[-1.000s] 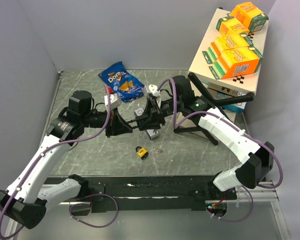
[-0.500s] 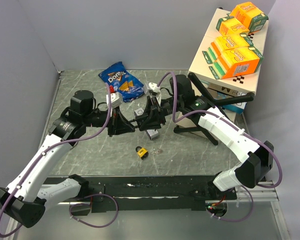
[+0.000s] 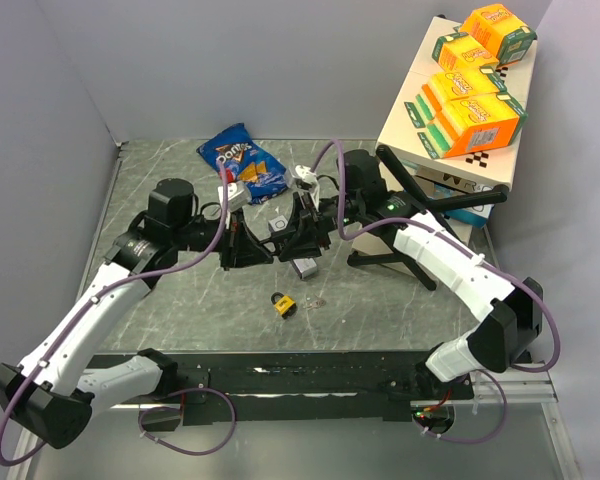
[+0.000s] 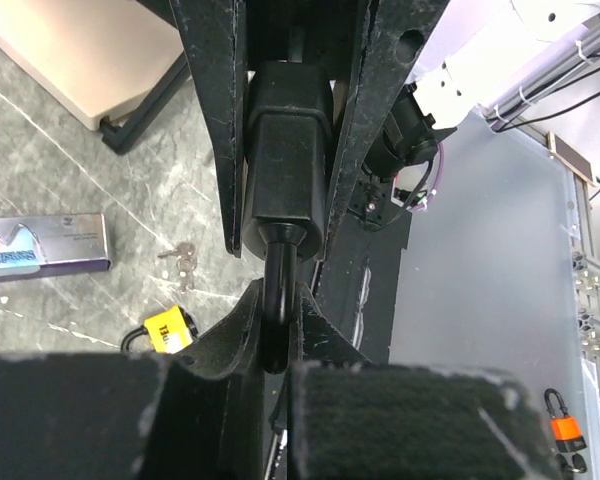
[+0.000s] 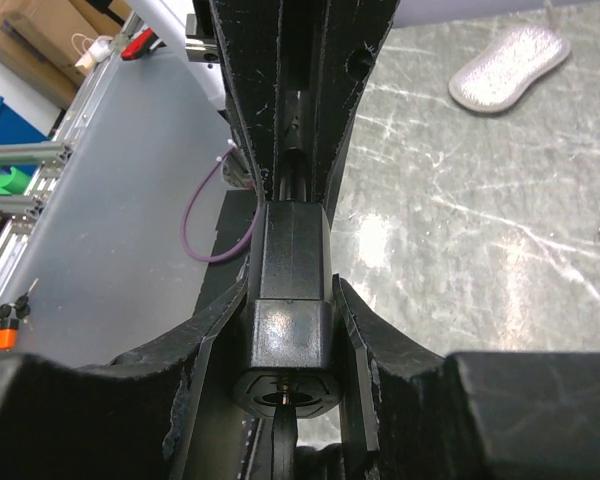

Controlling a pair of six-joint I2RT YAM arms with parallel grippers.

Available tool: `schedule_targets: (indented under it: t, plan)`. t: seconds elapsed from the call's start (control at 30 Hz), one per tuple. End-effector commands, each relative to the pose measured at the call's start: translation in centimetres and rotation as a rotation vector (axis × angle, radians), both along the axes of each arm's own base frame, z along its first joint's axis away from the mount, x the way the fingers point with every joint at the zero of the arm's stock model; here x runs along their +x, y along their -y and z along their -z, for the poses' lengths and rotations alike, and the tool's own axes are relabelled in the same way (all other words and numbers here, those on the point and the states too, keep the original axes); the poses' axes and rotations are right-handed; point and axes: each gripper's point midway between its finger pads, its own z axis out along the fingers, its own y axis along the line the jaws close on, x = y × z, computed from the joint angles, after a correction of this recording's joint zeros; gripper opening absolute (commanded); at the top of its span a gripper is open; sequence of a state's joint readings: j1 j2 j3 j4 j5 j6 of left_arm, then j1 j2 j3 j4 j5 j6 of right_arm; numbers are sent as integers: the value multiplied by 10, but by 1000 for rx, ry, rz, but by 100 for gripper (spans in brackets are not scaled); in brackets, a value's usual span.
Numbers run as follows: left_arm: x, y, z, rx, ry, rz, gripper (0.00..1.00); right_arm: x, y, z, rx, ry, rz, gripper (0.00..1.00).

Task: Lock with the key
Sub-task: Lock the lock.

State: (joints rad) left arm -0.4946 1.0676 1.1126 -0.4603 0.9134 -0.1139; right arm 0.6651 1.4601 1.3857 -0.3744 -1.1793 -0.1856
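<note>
Above table [image 3: 180, 290] mid: R gripper [image 5: 285, 360] clamps padlock [image 4: 288, 150] body, L gripper [image 4: 277, 345] pinches shackle [image 4: 278, 275].

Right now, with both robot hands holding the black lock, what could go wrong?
The left gripper pinches only the thin shackle of the black lock, so it might slip. The keys lie on the table while both grippers are busy; freeing the right gripper could let the lock swing.

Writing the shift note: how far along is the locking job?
Done: black padlock lifted, right gripper on its body, left gripper shut on its shackle. In hand: holding it between them. Left: keys lie on the table; a black-headed key is in the keyhole.
</note>
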Motion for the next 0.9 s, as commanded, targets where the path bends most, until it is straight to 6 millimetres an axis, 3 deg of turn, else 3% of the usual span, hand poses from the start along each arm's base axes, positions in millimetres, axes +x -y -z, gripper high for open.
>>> schedule_targets:
  t: [0.0, 0.17, 0.33, 0.37, 0.4, 0.43, 0.47, 0.53, 0.57, 0.73, 0.87]
  plan:
    - [27, 48, -81, -274, 330, 65, 1, -48, -59, -3, 120, 125, -222, 0]
    - [24, 40, -72, -228, 319, 52, 1, -43, -52, -2, 106, 152, -218, 0]
    - [10, 9, -47, -126, 249, 29, 1, -28, -26, 3, 71, 176, -162, 1]
    - [5, 2, -45, -113, 262, 30, 1, -27, -23, 2, 66, 179, -156, 6]
    - [6, -7, -38, -94, 235, 7, 1, -29, -17, 4, 50, 167, -152, 24]
    - [-2, -14, -40, -96, 257, 20, 1, -24, -13, 4, 51, 186, -141, 35]
    - [-2, -21, -35, -84, 246, 7, 1, -24, -10, 2, 48, 192, -136, 56]
    - [-11, -32, -26, -44, 284, 16, 1, -23, -4, 3, 35, 201, -123, 69]
    - [-12, -36, -23, -31, 290, 10, 1, -21, -1, 0, 37, 212, -111, 81]
    - [-30, -49, -10, 24, 307, 34, 1, -15, 13, -3, 7, 234, -86, 85]
    - [-37, -57, 5, 88, 341, 57, 1, -8, 26, -2, -22, 255, -69, 81]
